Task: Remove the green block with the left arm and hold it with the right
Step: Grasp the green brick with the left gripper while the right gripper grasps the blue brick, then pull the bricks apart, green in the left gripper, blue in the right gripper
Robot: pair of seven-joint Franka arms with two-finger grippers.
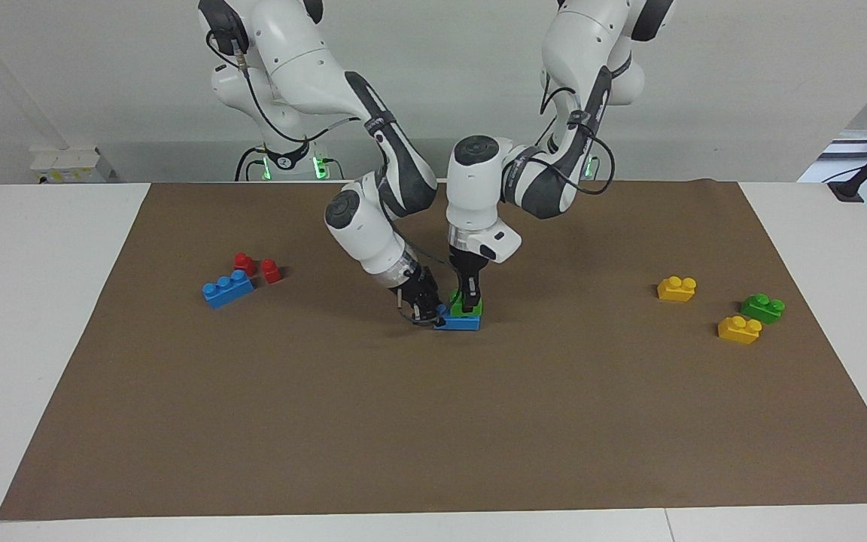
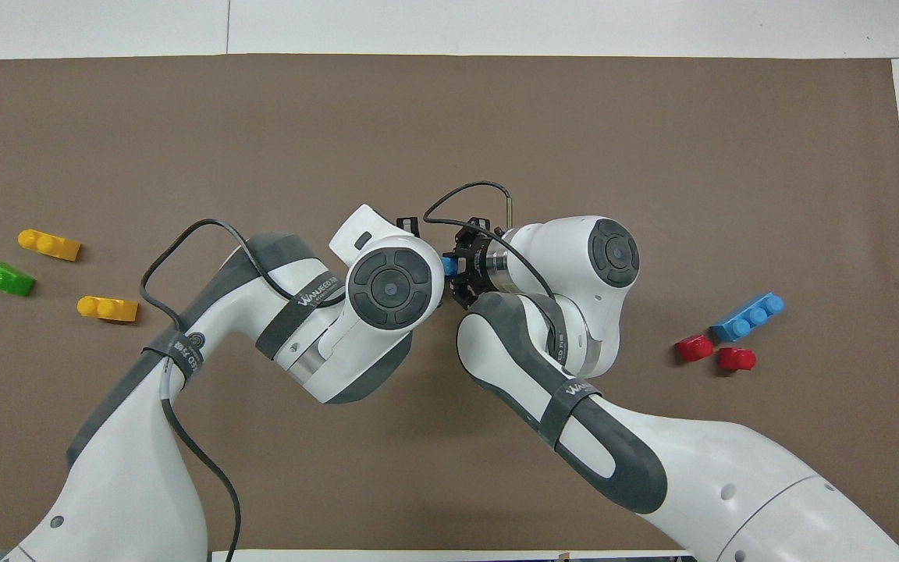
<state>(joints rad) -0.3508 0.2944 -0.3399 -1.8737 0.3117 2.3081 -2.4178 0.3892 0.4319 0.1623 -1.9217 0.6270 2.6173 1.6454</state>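
From across the table, the left gripper [image 1: 466, 302] pinches the small bright green plastic two-stud brick [image 1: 473, 307] atop the blue plastic brick [image 1: 457, 323], whose end the right gripper [image 1: 424, 313] clamps. From overhead, the wrists hide the green one.

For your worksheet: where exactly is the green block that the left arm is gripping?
In the facing view, the green block sits on a blue brick mid-mat, clamped by the left gripper, right gripper beside it.
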